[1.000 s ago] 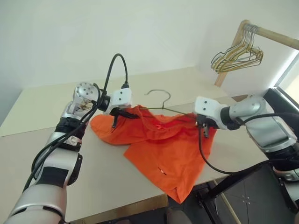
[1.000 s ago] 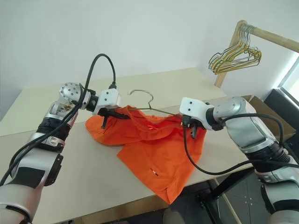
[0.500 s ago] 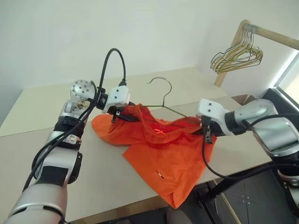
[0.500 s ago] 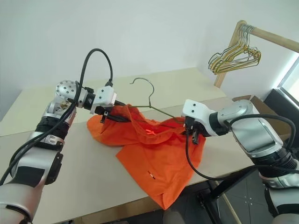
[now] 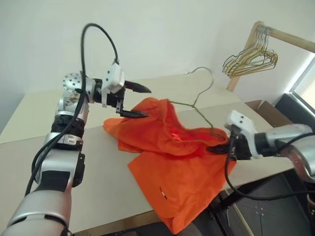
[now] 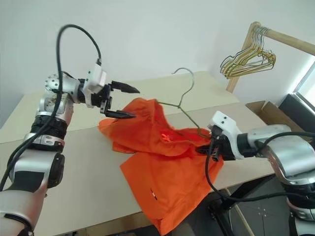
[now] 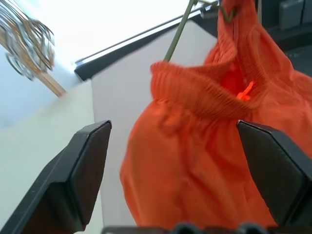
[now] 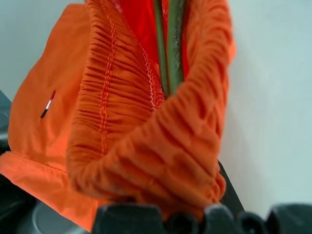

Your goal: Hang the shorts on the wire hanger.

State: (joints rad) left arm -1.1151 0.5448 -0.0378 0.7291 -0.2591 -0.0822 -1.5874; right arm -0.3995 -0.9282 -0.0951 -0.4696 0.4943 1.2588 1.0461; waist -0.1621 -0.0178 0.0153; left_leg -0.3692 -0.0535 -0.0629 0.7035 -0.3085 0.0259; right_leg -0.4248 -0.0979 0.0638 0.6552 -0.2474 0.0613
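Draping shorts point(image 5: 172, 147) beside left end effector point(image 5: 139, 101)

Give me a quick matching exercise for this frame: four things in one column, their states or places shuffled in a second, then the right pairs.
Things:
1. left gripper
2. right gripper
3. shorts
4. bunch of hangers

States:
A. hanging on the wooden rail
B. open, above the fabric
C. draped over the table edge
D. shut on the waistband and the wire hanger

Pairs: 1-B, 2-D, 3-C, 4-A
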